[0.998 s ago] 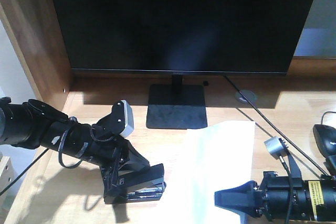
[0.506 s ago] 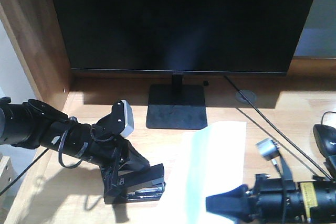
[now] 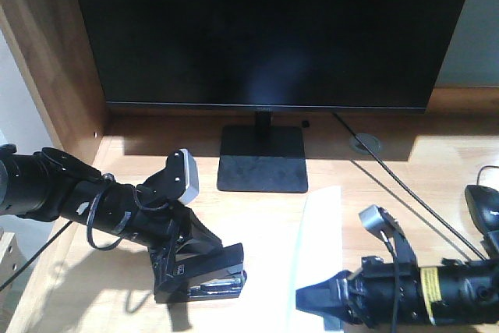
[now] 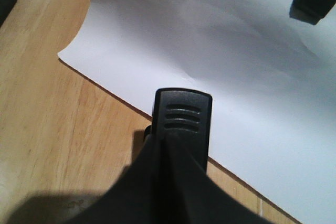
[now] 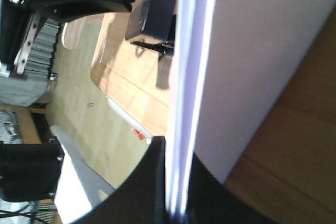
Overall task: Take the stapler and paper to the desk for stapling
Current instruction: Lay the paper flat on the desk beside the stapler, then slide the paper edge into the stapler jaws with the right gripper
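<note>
Office: monitor (image 3: 273,33), mouse (image 3: 483,207), wooden desk (image 3: 132,157).

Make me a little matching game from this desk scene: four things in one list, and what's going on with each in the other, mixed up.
Things:
1. stapler
2. paper
3. monitor stand
4. cable grommet

States:
A. pinched in the right gripper
B. sunk into the desk
C. clamped in the left gripper
D. black, square, standing flat

Pairs: 1-C, 2-A, 3-D, 4-B

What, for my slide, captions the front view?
Left jaws grip black plastic stapler on light-wood desk; right jaws pinch white paper sheet.
</note>
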You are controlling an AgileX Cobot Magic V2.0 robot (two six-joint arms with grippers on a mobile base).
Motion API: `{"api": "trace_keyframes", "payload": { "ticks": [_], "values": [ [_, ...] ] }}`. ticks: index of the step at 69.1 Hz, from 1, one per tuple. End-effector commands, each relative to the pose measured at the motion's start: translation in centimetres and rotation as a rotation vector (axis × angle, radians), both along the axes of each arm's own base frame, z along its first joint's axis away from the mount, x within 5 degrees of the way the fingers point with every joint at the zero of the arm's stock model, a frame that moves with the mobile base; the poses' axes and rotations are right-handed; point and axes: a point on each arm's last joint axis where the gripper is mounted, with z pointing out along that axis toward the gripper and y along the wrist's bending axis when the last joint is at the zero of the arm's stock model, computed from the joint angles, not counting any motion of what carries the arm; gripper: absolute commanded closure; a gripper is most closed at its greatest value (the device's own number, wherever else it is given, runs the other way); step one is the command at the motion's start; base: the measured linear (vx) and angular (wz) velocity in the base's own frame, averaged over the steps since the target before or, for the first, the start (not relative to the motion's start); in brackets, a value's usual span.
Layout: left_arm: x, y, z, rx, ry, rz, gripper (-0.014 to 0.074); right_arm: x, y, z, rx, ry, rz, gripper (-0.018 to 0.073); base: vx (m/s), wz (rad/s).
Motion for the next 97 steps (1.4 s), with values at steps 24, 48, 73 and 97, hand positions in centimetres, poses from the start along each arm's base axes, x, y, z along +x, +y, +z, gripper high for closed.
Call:
{"api": "trace_keyframes", "payload": {
  "ticks": [24,48,73,97],
  "values": [
    [0.1,-0.5,2.2,-0.075,-0.032,0.0,0.0603,2.2,1.3,1.7,0.214,-0.015,0.109,0.0562,0.0,0.0],
    [0.1,-0.5,2.2,-0.075,-0.032,0.0,0.0603,1.7,1.3,4.3,0.218,-0.161,0.134,0.0562,0.0,0.0],
    [0.1,-0.5,2.2,-0.075,-0.032,0.0,0.0603,1.3,1.1,4.1,0.15,-0.184,0.186,0.0562,0.0,0.0],
    [0.1,-0.5,2.2,-0.075,-0.032,0.0,0.0603,2.2,0.7,2.0,0.041,-0.096,0.097,0.0562,0.0,0.0]
  ]
}}
